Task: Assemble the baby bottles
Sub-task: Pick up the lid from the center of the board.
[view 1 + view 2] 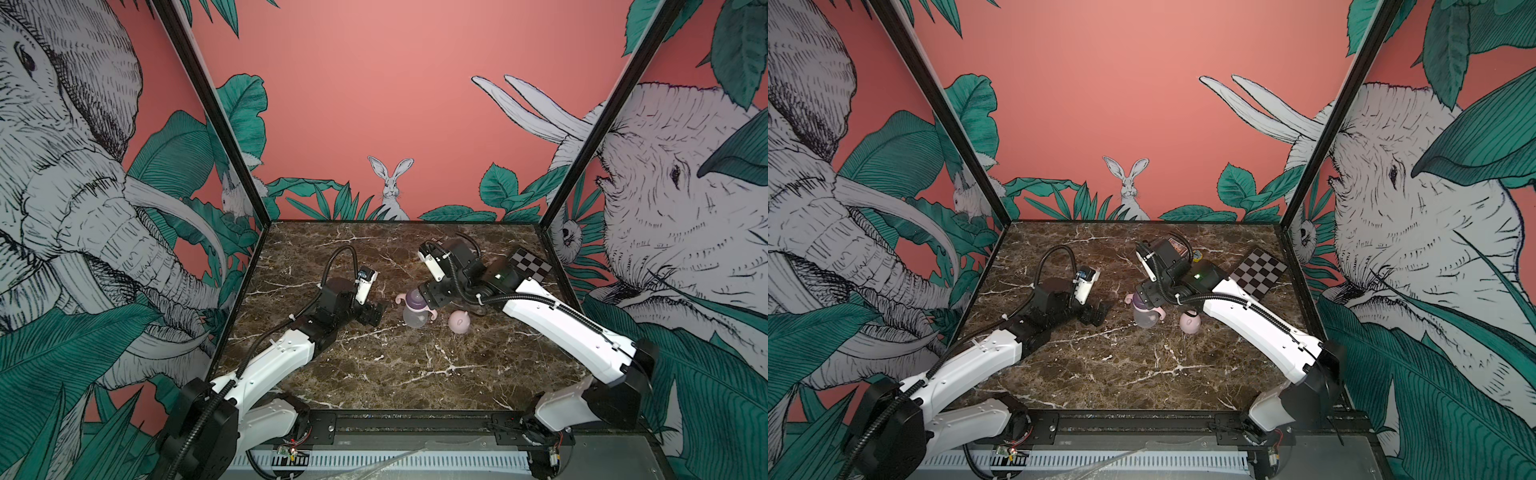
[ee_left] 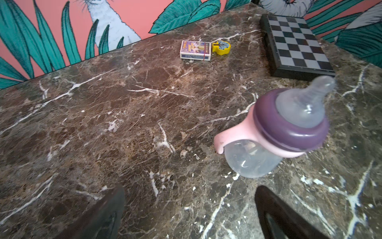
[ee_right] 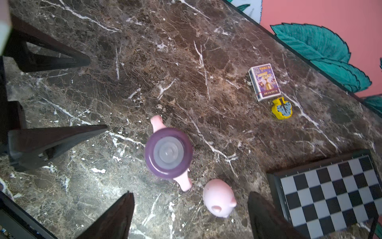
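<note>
**A:** Where is the bottle [image 1: 415,316]?

**B:** I see it standing on its base near the middle of the table [image 1: 374,374]. The collar [image 2: 237,136] and nipple [image 2: 299,107] are seated on it. The cap [image 1: 459,322] lies on the table just beside it, on my right arm's side, and the two are not touching.

**A:** And your grippers?

**B:** My left gripper [image 1: 376,311] hovers beside the bottle with its jaws spread wide and nothing between them. My right gripper [image 3: 190,194] hangs above the bottle and cap. Its jaws are also apart and grip nothing. From its wrist I look straight down on the nipple.

**A:** Anything else out there?

**B:** The board [image 1: 530,266] is near the far right corner. The box [image 2: 195,50] lies towards the back edge with a small yellow toy [image 2: 221,48] just beside it.
</note>
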Tool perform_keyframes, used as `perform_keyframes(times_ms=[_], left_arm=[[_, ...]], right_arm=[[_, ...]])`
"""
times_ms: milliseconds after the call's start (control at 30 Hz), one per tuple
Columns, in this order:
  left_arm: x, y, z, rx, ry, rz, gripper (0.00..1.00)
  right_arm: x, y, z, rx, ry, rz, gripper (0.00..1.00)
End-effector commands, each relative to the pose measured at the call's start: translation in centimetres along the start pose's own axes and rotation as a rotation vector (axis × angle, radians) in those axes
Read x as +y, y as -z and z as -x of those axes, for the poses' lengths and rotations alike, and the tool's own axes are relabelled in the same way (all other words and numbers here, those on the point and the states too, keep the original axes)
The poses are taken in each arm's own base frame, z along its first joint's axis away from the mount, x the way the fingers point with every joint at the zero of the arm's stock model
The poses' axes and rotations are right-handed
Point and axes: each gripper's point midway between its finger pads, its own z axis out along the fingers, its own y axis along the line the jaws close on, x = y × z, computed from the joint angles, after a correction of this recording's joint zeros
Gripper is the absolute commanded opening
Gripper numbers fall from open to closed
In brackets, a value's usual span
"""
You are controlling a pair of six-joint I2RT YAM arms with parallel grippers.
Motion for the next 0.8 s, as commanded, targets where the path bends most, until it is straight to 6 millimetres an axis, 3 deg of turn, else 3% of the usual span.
perform_keyframes(times_ms=[0,233,400,767], left_arm=[[-1.6,0.7,2.4,-0.080,-0.036,-0.098,1.00],[-4.1,1.1,2.4,-0.125,-0.042,-0.244,1.00],[-4.5,1.1,2.2,-0.124,-0.050,-0.272,1.00],[-4.8,0.8,1.9,-0.107,-0.037,-0.289,0.99]], right_arm=[[-2.3,0.9,-3.1,0.088,-0.090,-0.075,0.87],[-4.8,-0.4,-8.1,0.148,-0.336,-0.044,0.96],[-5.8,-2.0,-10.8,0.195,-0.433,-0.065,0.99],[-5.7,-6.6,-13.0,0.240,-0.610,-0.066,0.99]])
